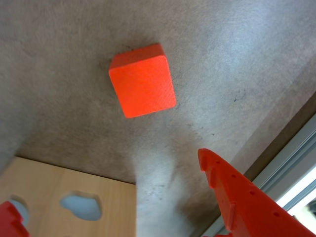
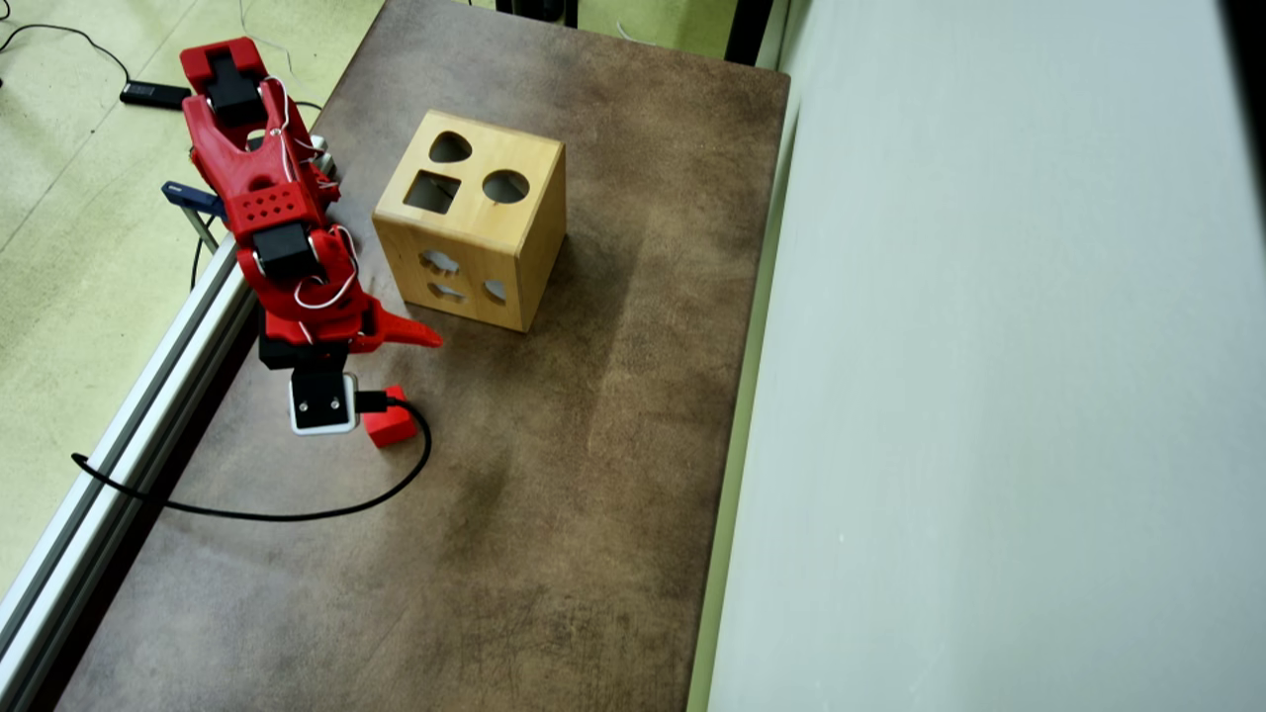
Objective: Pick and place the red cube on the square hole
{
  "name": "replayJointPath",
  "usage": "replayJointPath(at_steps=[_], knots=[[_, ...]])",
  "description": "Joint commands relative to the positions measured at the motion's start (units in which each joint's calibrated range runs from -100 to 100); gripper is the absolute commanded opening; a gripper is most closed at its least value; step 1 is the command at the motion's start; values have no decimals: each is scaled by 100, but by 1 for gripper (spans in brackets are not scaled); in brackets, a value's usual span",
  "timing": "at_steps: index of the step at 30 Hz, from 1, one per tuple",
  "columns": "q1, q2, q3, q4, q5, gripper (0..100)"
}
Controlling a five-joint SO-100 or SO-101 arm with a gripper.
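The red cube (image 1: 142, 81) lies on the brown table ahead of my gripper (image 1: 104, 178) in the wrist view, apart from both fingers. In the overhead view the cube (image 2: 393, 425) sits just below the gripper (image 2: 401, 341), partly hidden by the wrist camera. The jaws are wide open and empty: one red finger (image 1: 237, 197) at the lower right, the other's tip (image 1: 9, 219) at the lower left corner. The wooden shape box (image 2: 465, 252) stands right of the arm, and the square hole (image 2: 432, 191) is in its top face, beside a round one and a heart-shaped one.
The box's side (image 1: 69, 190) with a shaped hole fills the lower left of the wrist view. An aluminium rail (image 2: 148, 396) runs along the table's left edge. A black cable (image 2: 297, 514) loops in the air above the table. A grey wall (image 2: 989, 396) bounds the right.
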Motion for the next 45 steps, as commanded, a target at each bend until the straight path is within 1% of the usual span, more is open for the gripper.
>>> replayJointPath(at_steps=[1, 8, 10, 15, 18, 33, 45], knots=[[33, 33, -38, -96, 381, 52], [33, 118, -47, -145, 860, 52], [41, 245, -38, -410, 918, 52], [130, 704, -38, -1504, 933, 52], [189, 874, -29, -1833, 938, 52], [182, 1315, 114, -1850, 879, 52], [115, 1324, 105, -1858, 874, 52]])
